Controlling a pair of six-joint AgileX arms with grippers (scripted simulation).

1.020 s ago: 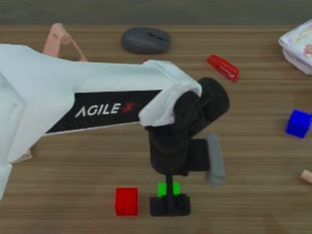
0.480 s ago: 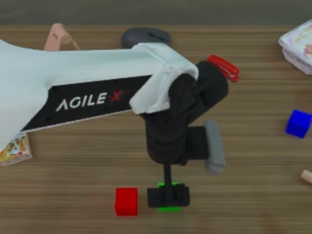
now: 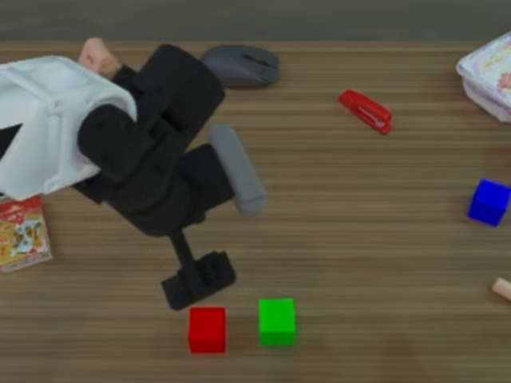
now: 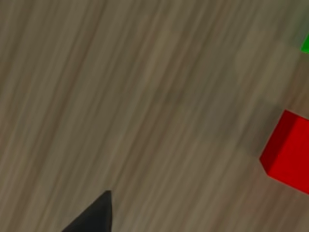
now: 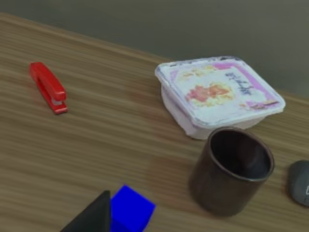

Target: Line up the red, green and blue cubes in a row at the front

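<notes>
- Left tool (image 3: 198, 281) has just let go of the green cube (image 3: 277, 321) and swung up and away to the top view's left. It hangs clear above the red cube (image 3: 207, 329), grasping nothing.
- Can't tell how far apart its fingers stand; in the top view the tool reads as one dark block.
- Green now sits free on the tabletop (image 3: 383, 239) at the front, just right of red, small gap between, front edges roughly level. So you've got 2 of 3 in the row, by my read.
- Blue cube (image 3: 489, 202) is well apart, near the right edge, farther back. That's what's left, and your right arm looks the natural one for it.
- Left wrist view adds little: red cube's corner at the frame edge, a sliver of green, one dark fingertip (image 4: 94, 217), bare wood otherwise.
- Right wrist view gives what the top view can't: a dark brown cup (image 5: 231, 170) near the sealed food tub (image 5: 219, 94), with blue close by the right tool's one visible fingertip (image 5: 91, 216). Can't tell if that tool is parted or closed.
- Red stapler (image 3: 366, 110) and grey mouse (image 3: 239, 65) sit at the back, well off the row.
</notes>
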